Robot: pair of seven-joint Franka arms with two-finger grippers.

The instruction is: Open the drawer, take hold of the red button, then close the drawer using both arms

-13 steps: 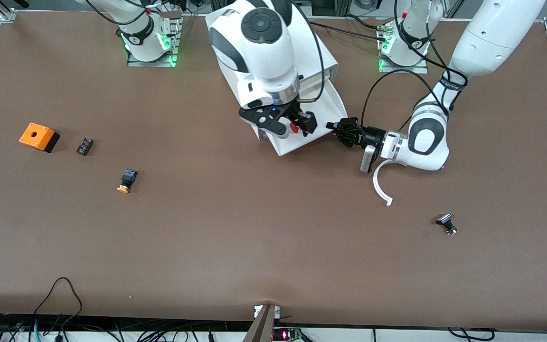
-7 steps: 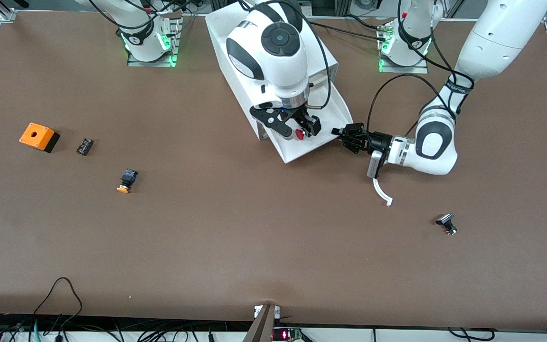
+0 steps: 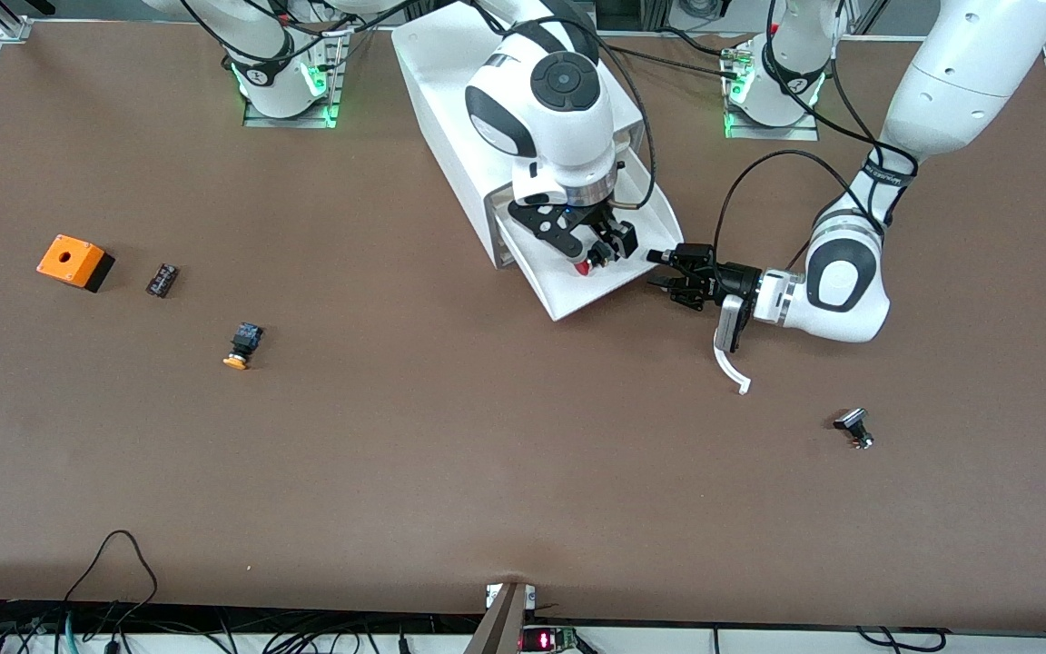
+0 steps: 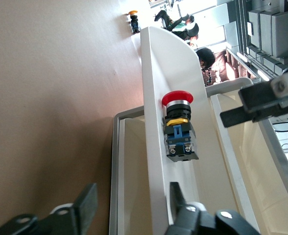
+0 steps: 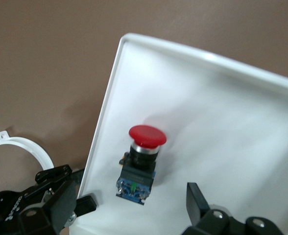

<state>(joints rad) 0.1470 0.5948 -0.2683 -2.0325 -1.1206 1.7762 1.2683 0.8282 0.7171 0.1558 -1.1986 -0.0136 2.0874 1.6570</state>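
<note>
Right gripper (image 3: pixel 597 247) hangs over the pulled-out drawer (image 3: pixel 568 289), fingers spread wide, nothing between them; in the right wrist view its two black fingertips (image 5: pixel 198 196) sit either side of the button (image 5: pixel 141 164) but clear of it. Button lies on its side on the drawer floor, red cap away from the left gripper, black body and blue bit toward it, untouched. In the front view only a sliver of the red cap shows under the gripper. Left gripper (image 3: pixel 668 266) is low at the drawer's front corner on the left arm's end, fingers parted, released, not clamped on the drawer wall; the left wrist view shows its fingers (image 4: pixel 87 203) standing either side of the drawer's side wall with gaps. Drawer sticks out of the white cabinet (image 3: pixel 450 109) toward the front camera, angled. A curved white plastic strip (image 3: pixel 730 363) lies on the table, partly under the left gripper. Out on the table (image 3: pixel 487 454): small black part (image 3: pixel 853 427) nearer the camera at the left arm's end; orange-capped button (image 3: pixel 241 347), small dark block (image 3: pixel 162 279) and orange box with a hole (image 3: pixel 72 261) toward the right arm's end, all well apart from the drawer.
</note>
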